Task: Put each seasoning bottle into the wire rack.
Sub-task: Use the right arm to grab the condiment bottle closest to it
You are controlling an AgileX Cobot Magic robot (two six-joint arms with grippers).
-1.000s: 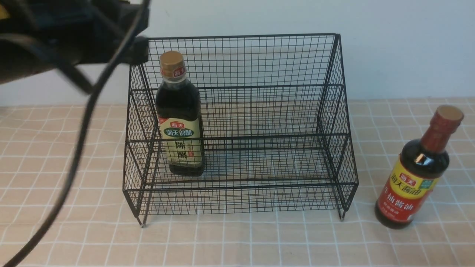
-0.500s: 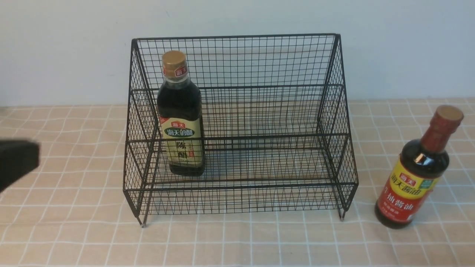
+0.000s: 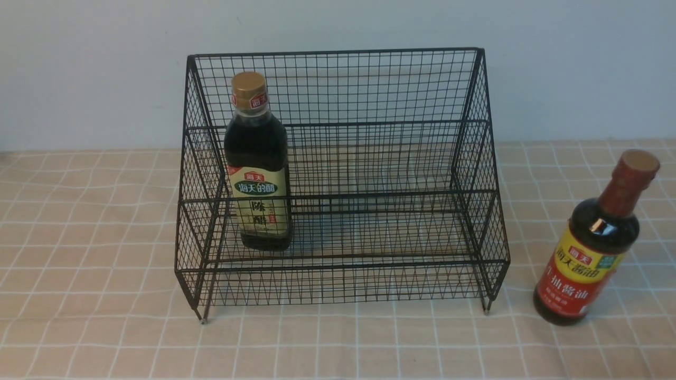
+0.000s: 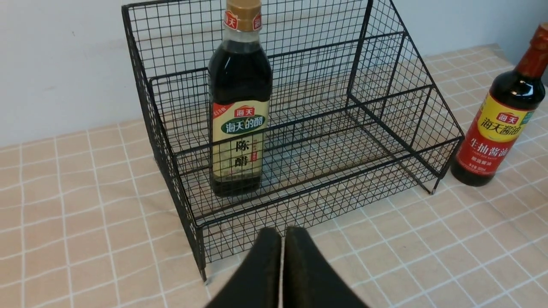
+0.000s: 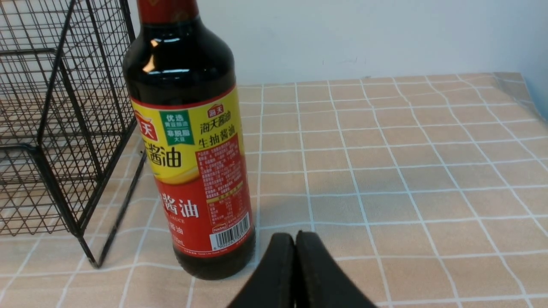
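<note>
The black wire rack (image 3: 338, 53) stands at the middle back of the table. The squarish gold-capped bottle (image 3: 257, 169) stands upright in the rack's lower tier at its left; it also shows in the left wrist view (image 4: 239, 107). The round red-capped bottle (image 3: 594, 248) stands upright on the table to the right of the rack, outside it. My left gripper (image 4: 282, 231) is shut and empty, in front of the rack's front left corner. My right gripper (image 5: 295, 235) is shut and empty, close beside the red-capped bottle (image 5: 192, 149). Neither gripper shows in the front view.
A beige checked tablecloth (image 3: 338, 343) covers the table. A plain white wall (image 3: 581, 63) rises right behind the rack. The cloth's right edge (image 5: 520, 92) shows in the right wrist view.
My left arm, which filled the front view's upper left a second ago, has dropped to the left edge and then left that view. Both bottles and the rack stay put.
</note>
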